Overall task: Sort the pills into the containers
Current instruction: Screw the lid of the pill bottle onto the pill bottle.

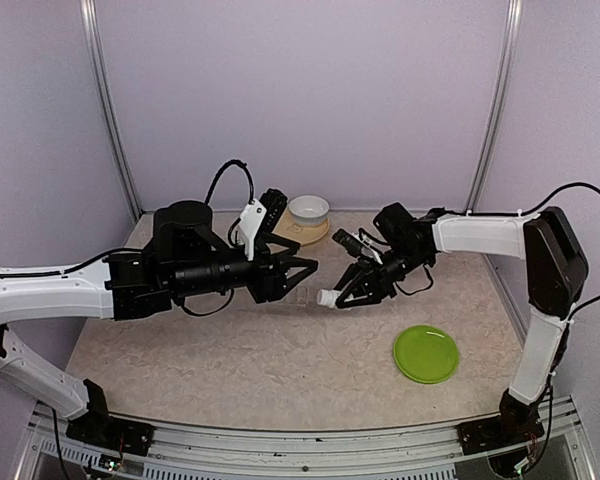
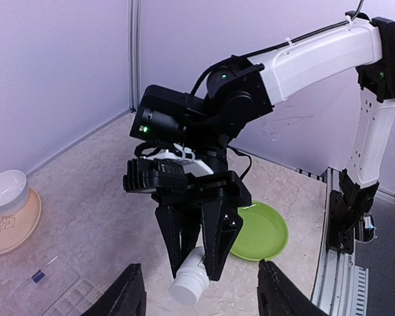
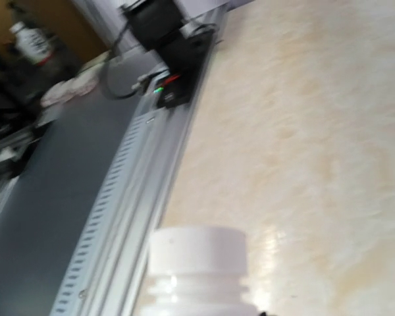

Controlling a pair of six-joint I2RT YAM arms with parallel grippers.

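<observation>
My right gripper (image 2: 194, 273) points sideways, shut on a white capped bottle (image 2: 189, 282) that tilts cap-down over the table. From above, this gripper (image 1: 346, 296) holds the bottle (image 1: 328, 297) near the table's middle. The bottle's cap (image 3: 196, 253) fills the bottom of the right wrist view. My left gripper (image 1: 302, 277) hangs just left of the bottle. Its fingers (image 2: 128, 296) stand open with nothing between them. The clear compartmented pill box (image 2: 56, 289) lies flat on the table at the lower left of the left wrist view. I see no pills.
A green round plate (image 1: 426, 353) lies on the table at the front right. A white bowl on a tan plate (image 1: 308, 212) stands at the back centre. The metal rail (image 3: 128, 197) runs along the table's near edge.
</observation>
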